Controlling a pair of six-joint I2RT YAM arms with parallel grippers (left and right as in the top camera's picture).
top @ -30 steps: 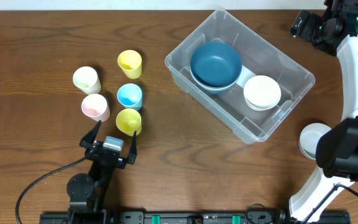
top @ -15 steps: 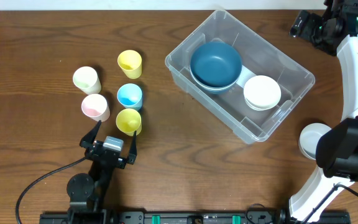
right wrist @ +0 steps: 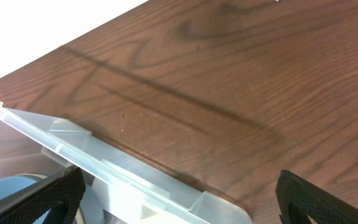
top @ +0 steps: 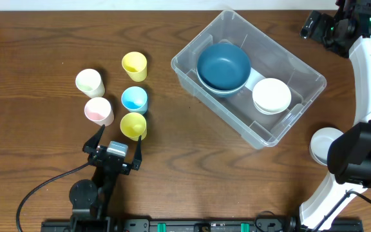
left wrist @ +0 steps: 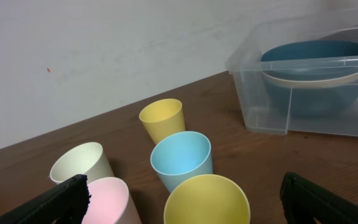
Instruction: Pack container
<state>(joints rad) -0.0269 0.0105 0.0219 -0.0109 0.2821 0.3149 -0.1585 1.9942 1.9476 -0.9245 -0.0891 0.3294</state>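
Brown wood-grain table (top: 37, 51); white wall (left wrist: 104, 50) behind; container (top: 277, 46) on it; left gripper (top: 119, 135), right gripper (right wrist: 179, 199) spread apart.

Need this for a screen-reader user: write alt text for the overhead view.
A clear plastic bin on a wooden table holds a dark blue bowl and a white bowl. Left of it stand five cups: two yellow, cream, pink, blue. The left gripper has open fingers near one yellow cup.
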